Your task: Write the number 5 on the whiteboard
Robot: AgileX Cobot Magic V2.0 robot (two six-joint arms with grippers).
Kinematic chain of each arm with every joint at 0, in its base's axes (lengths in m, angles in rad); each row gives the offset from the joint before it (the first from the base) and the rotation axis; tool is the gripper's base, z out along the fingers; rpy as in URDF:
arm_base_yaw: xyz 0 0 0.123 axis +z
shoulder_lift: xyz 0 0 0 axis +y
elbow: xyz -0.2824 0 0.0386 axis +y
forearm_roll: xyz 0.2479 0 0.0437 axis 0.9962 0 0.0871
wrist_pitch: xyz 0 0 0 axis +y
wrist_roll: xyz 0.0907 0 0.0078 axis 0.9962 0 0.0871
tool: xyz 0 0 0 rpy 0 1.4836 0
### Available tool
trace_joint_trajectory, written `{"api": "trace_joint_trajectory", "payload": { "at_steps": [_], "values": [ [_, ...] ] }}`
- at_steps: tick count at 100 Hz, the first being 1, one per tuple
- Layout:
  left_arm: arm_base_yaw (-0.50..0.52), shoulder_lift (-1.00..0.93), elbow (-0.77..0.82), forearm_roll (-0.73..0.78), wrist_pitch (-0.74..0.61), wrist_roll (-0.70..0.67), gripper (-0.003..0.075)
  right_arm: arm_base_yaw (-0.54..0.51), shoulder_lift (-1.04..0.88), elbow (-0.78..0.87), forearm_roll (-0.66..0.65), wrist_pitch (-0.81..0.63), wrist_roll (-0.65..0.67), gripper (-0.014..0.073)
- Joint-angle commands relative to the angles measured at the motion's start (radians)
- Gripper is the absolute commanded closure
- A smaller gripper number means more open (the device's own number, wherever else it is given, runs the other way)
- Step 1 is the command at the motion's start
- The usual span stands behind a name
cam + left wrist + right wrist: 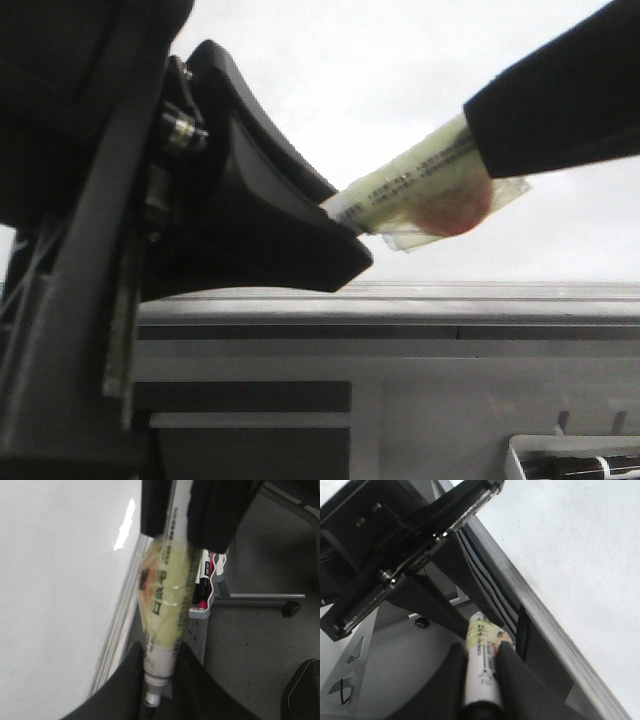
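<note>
A marker pen [420,190] wrapped in yellowish tape hangs in the air in front of the whiteboard [400,60]. Both grippers hold it. My left gripper [345,215] is shut on the nib end, and the bare nib pokes out between its fingers in the left wrist view, where the pen [167,590] runs up to the right gripper [182,525]. My right gripper [478,150] is shut on the other end; its wrist view shows the pen [481,675] pinched between the fingers [507,655]. The whiteboard [55,580] [580,545] looks blank where it shows. The number 5 is out of view.
A grey metal rail [400,300] runs along the board's lower edge. A white pen tray [575,460] with spare markers [205,580] hangs below it. A grey floor and a wheeled stand leg [290,609] lie beyond.
</note>
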Motion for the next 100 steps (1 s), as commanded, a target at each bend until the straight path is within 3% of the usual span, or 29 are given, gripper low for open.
{"api": "trace_joint_trajectory", "payload": {
  "at_steps": [1,9,16,21,35,40,46,63,82,90,100],
  "values": [
    [-0.007,-0.025,-0.036,-0.009,-0.078,-0.001,0.0741,0.004,0.000,-0.036,0.056,0.017,-0.015,0.0652],
    [-0.007,-0.025,-0.036,-0.016,-0.078,-0.001,0.0736,0.004,0.000,-0.036,0.056,0.017,-0.015,0.0652],
    [-0.007,-0.027,-0.036,-0.016,-0.078,-0.007,0.0687,0.004,0.000,-0.036,0.056,0.017,-0.015,0.0652],
    [-0.007,-0.029,-0.036,-0.016,-0.078,-0.012,0.0609,0.004,0.000,-0.036,0.056,0.011,-0.015,0.0652],
    [-0.005,-0.032,-0.036,-0.017,-0.067,-0.031,0.0290,0.004,-0.002,-0.036,0.058,-0.016,-0.015,0.0652],
    [-0.005,-0.046,-0.036,-0.019,-0.066,-0.031,0.0223,0.004,-0.004,-0.036,0.058,-0.031,-0.013,0.0652],
    [-0.003,-0.071,-0.036,-0.026,-0.066,-0.031,0.0195,0.004,-0.004,-0.037,0.058,-0.051,-0.013,0.0652],
    [-0.001,-0.206,-0.034,-0.057,-0.062,-0.031,0.0234,0.004,-0.004,-0.092,0.028,-0.124,-0.001,0.0651],
    [0.092,-0.423,-0.015,-0.188,-0.036,-0.043,0.0421,0.004,0.021,-0.181,-0.001,-0.205,0.020,0.0650],
    [0.176,-0.511,0.008,-0.272,-0.025,-0.062,0.0514,0.004,0.043,-0.218,-0.046,-0.213,0.116,0.0639],
    [0.278,-0.617,0.046,-0.320,-0.005,-0.067,0.0604,0.004,0.072,-0.274,-0.207,-0.190,0.296,0.0638]
  ]
}}
